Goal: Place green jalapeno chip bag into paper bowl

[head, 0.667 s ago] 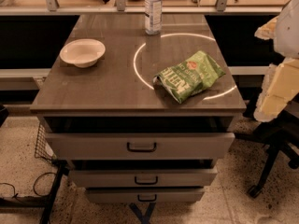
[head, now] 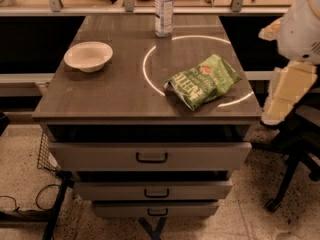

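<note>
The green jalapeno chip bag (head: 203, 81) lies crinkled on the right half of the brown cabinet top, across the lower right arc of a white ring. The paper bowl (head: 88, 56) stands empty and upright on the left half of the top, well apart from the bag. My gripper (head: 286, 95) hangs at the right edge of the view, beside the cabinet's right side and to the right of the bag. It is well above the height of the top and holds nothing that I can see. The white arm (head: 302, 29) rises above it.
A clear plastic bottle (head: 163, 10) with a label stands at the back edge of the top, behind the ring. The cabinet (head: 125, 104) has three drawers, slightly pulled out. A rail runs behind it. A black chair base (head: 292, 174) stands on the floor at the right, and cables lie at the left.
The arm and gripper at the right have shifted slightly left, toward the cabinet. The bag, bowl and bottle have not moved.
</note>
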Robot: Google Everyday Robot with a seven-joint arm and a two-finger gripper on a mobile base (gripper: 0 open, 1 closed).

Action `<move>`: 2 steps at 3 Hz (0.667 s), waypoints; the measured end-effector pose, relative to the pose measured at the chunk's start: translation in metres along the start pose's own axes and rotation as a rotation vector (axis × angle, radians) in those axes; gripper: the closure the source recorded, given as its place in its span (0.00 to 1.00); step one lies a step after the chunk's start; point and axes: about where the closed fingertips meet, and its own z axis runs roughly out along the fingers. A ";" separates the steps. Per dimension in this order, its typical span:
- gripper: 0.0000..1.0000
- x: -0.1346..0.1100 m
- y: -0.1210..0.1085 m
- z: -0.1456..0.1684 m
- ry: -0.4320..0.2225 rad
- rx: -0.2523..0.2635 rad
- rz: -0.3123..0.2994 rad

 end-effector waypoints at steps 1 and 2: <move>0.00 -0.022 -0.027 0.026 -0.058 0.013 -0.152; 0.00 -0.043 -0.050 0.049 -0.103 0.011 -0.297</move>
